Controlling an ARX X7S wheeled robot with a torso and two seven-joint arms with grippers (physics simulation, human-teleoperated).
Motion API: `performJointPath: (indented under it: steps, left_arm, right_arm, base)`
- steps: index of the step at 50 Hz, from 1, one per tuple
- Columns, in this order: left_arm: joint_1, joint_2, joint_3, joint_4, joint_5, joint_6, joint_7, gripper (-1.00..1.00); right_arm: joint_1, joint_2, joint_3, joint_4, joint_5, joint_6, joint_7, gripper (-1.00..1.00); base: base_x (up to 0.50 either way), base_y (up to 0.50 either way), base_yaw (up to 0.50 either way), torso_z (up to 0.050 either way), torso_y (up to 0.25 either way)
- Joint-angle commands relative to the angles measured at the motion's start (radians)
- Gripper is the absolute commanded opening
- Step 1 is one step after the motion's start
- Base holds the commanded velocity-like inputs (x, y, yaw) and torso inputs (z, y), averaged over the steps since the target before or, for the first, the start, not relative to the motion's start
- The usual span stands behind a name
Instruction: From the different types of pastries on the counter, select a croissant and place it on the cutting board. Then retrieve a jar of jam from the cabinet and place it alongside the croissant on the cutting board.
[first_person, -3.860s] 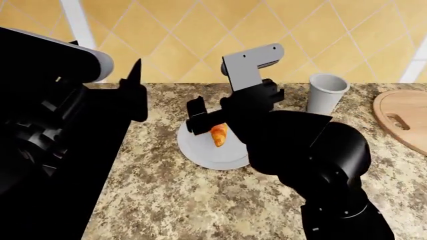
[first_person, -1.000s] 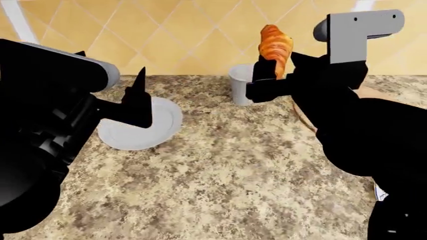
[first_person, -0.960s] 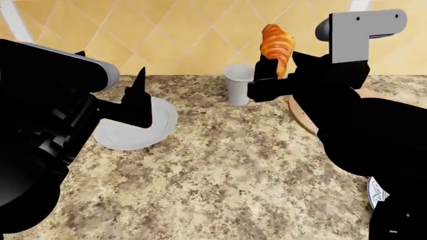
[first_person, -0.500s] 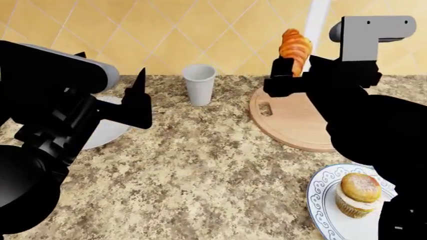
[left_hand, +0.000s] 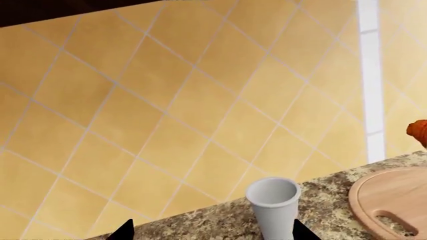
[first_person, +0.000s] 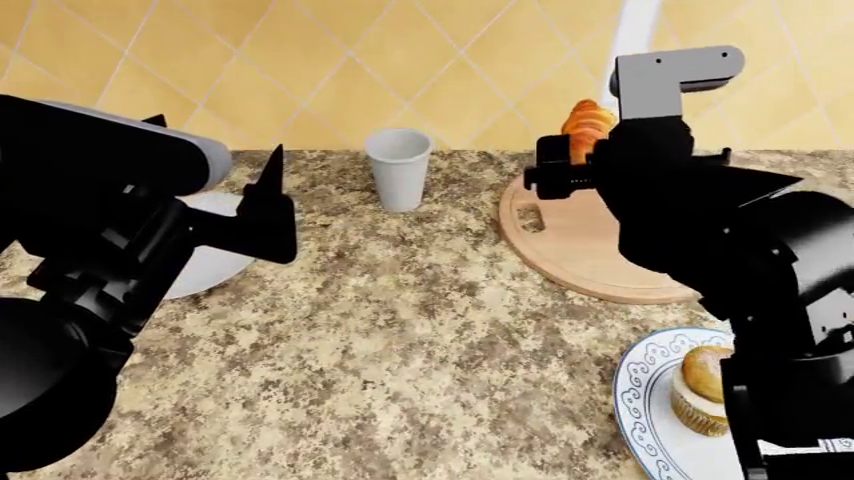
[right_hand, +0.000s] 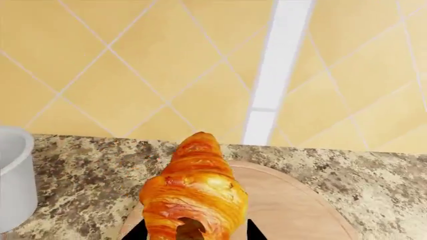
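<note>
Above round wooden cutting board (first_person: 601, 245), ridged golden croissant (first_person: 583, 127) pinched by right hand (first_person: 571, 165)

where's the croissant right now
In the head view the croissant is held up in the right gripper, right of centre, above the cutting board, with the white cup off to its left.

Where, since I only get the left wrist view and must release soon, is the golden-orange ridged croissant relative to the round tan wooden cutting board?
Observer: The golden-orange ridged croissant is clamped in the right gripper, raised above the round tan wooden cutting board near its handle end, not touching it.
Operator: Anything close to the board?
Observer: A yellow-topped muffin sits on a blue-patterned plate in front of it.
Operator: And on my left?
Observer: A plain white round plate lies partly hidden by the left gripper.
</note>
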Motion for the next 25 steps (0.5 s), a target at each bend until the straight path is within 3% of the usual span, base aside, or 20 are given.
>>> performJointPath:
  steps: [1,25]
  left_arm:
    - [0.011,-0.01,0.004,-0.004,0.008,0.014,0.007,1.0]
    - [0.027,-0.03,-0.004,-0.007,0.005,0.034,0.008,1.0]
  right_arm:
    - [0.071,-0.022,-0.115,0.159,-0.105,0.019,-0.013,-1.0]
    - [0.075,-0.077,-0.194,0.34,-0.147,-0.032,-0.073,-1.0]
  base:
    - [0.0,0.0,0.0,0.0,0.0]
    - [0.0,0.0,0.0,0.0,0.0]
